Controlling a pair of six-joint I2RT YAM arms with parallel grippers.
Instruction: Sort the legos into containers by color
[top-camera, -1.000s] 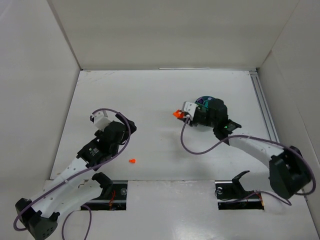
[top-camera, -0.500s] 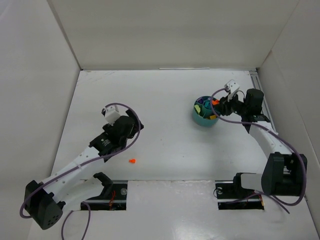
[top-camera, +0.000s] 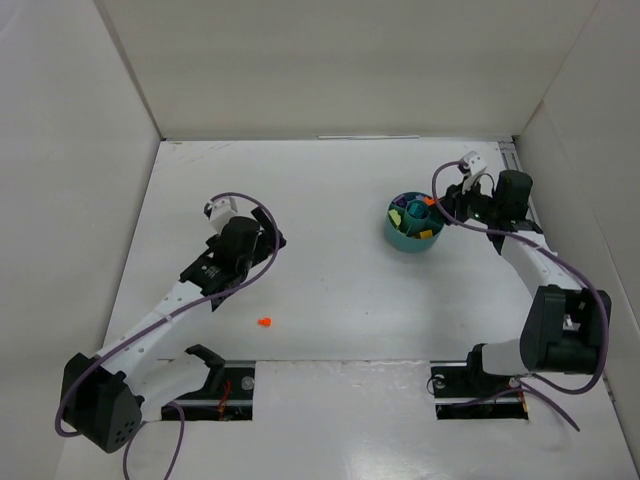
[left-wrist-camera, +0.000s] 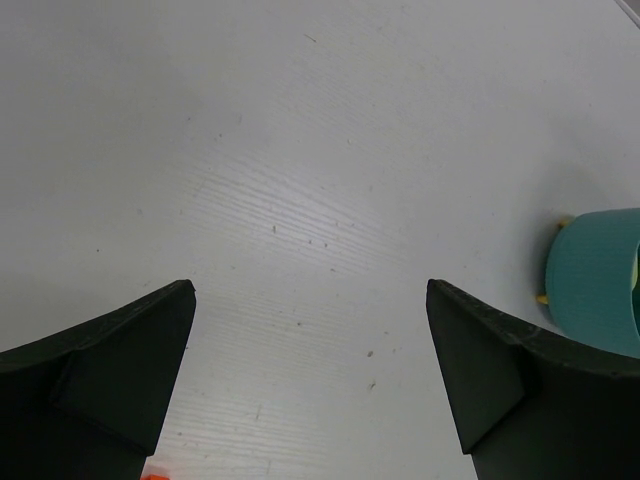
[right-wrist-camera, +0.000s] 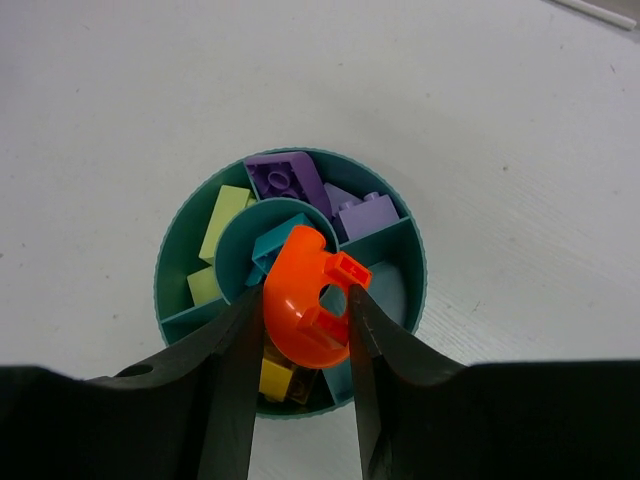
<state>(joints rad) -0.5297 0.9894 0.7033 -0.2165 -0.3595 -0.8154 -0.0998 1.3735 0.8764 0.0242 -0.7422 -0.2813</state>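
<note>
Right tool (right-wrist-camera: 302, 305): pinched on the round orange piece (right-wrist-camera: 298, 322), one finger on each side.
Round orange piece: held just above the cup (right-wrist-camera: 160, 285) and not yet released; its open notch is turned toward 2 o'clock in the right wrist view.
Cup: set on the bench (top-camera: 330, 200), at about 2 o'clock from the bench's middle in the top view.
Cup contents: purple bricks (right-wrist-camera: 290, 182) are seen from 12 to 2 o'clock and pale green bricks (right-wrist-camera: 222, 222) from 8 to 10 o'clock. A teal brick (right-wrist-camera: 272, 248) is in the centre well and a yellow brick (right-wrist-camera: 275, 380) is at 6 o'clock. The section at 3 to 4 o'clock looks bare.
Deciding relation: the piece is hung over the rim of the centre well and the dividers toward 5 o'clock, so the bare section lies just to 3 o'clock of it. What lies straight under the piece is hidden.
Next move, as judged: a short shift toward 3 o'clock is probably needed before release, if that section is meant for orange.
Left tool (left-wrist-camera: 310, 285): spread wide, with nothing between the fingers, over bare bench.
Loose orange brick (top-camera: 264, 322): lying on the bench at about 5 o'clock from the left tool in the top view, well apart from the cup. It is too small for its long axis to be told.
Nearer arm: the left arm is much the nearer to the loose brick, and the right tool is occupied.
</note>
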